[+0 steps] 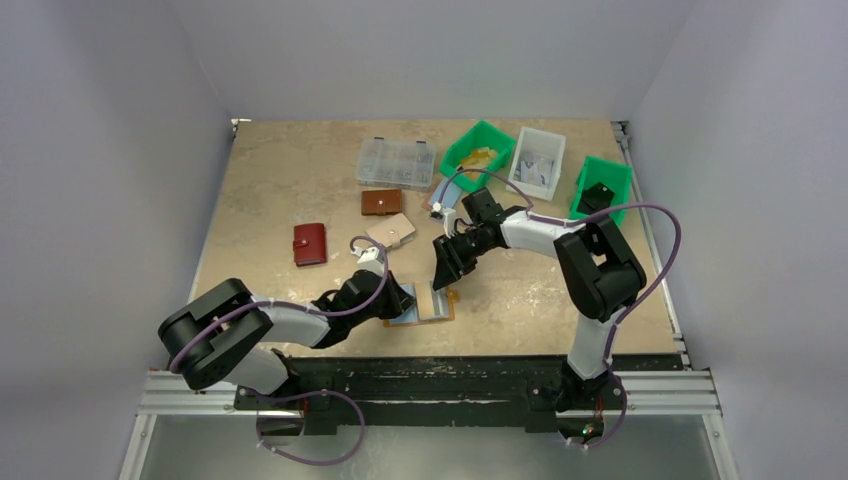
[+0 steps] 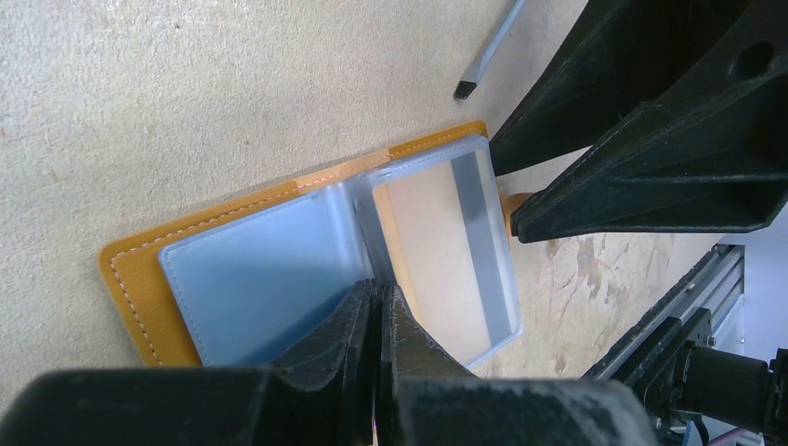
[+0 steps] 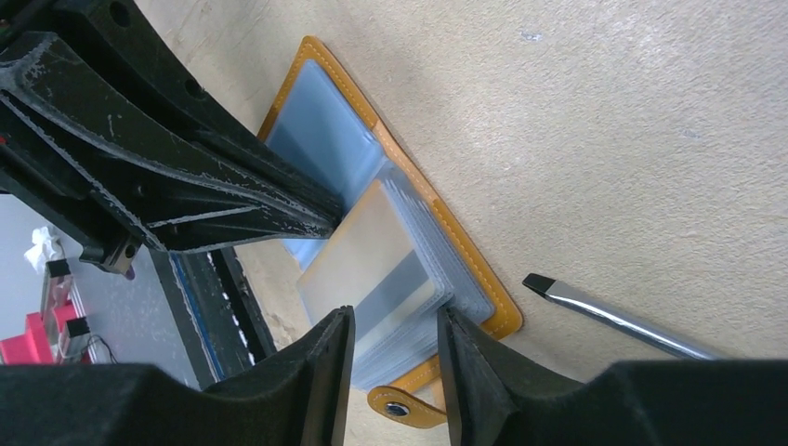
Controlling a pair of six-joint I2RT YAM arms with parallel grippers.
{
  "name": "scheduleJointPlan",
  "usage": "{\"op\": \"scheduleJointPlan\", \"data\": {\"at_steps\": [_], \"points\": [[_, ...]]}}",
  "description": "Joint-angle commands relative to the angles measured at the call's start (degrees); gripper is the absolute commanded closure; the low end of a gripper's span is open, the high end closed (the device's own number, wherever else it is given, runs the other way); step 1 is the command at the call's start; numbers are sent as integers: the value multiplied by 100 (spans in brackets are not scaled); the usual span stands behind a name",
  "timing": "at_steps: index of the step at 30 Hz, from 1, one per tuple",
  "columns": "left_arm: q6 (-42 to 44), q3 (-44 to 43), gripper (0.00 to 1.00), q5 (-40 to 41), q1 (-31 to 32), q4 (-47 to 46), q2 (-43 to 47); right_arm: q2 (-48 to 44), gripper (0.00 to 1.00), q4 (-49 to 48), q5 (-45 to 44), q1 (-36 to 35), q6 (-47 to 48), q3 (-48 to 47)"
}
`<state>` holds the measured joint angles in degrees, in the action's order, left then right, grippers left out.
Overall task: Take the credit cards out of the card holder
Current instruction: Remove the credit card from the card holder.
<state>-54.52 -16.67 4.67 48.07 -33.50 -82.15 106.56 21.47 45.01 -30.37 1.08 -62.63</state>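
Mustard-yellow leather with pale stitching frames the card holder (image 2: pixel 139 279), which lies spread open on the surface (image 1: pixel 290 170) near its front edge, between my two arms. My left end effector (image 2: pixel 379 307) has its jaws pressed together with no gap showing, the tips down at the fold, where the flat blue-grey pocket meets the stack of clear sleeves. I cannot tell whether anything is pinched between them. My right end effector (image 3: pixel 395 325) has its jaws partly spread and hangs over the outer end of that sleeve stack, just above the snap tab (image 3: pixel 404 406). From the wrist view I cannot tell whether its fingers (image 3: pixel 325 358) touch the plastic. The credit cards (image 3: pixel 372 265) sit inside the sleeves on the right half of the holder. The top one looks pale cream through the plastic, with a grey band along one side. The left pocket reads as plain pale blue. A thin metal shaft with a dark flat tip (image 3: pixel 604 311) lies on the surface just beside the holder's far edge, apart from it.
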Motion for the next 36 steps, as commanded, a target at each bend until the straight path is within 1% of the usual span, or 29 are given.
{"op": "scheduleJointPlan", "data": {"at_steps": [1, 6, 13, 17, 21, 26, 34, 36], "points": [[-21, -21, 100, -22, -8, -87, -90, 50, 57, 115, 350, -39, 80, -95], [-20, -20, 100, -39, -9, -120, -101, 27, 63, 153, 614, -43, 120, -109], [-35, 15, 100, -81, -8, -190, -38, -1, 68, 177, 1034, -43, 164, -135], [-63, 79, 99, -100, -8, -236, 206, -22, 68, 181, 1292, -46, 181, -144], [-68, 142, 89, -100, -8, -163, 464, 2, 68, 189, 1396, -45, 182, -144], [-60, 224, 76, -237, -8, -285, 673, 46, 67, 203, 1524, -45, 182, -144], [49, 341, 45, -599, -8, -593, 752, 131, 66, 159, 1681, -45, 145, -119], [69, 370, 39, -676, -7, -693, 768, 182, 66, 118, 1743, -51, 93, -110]]}}
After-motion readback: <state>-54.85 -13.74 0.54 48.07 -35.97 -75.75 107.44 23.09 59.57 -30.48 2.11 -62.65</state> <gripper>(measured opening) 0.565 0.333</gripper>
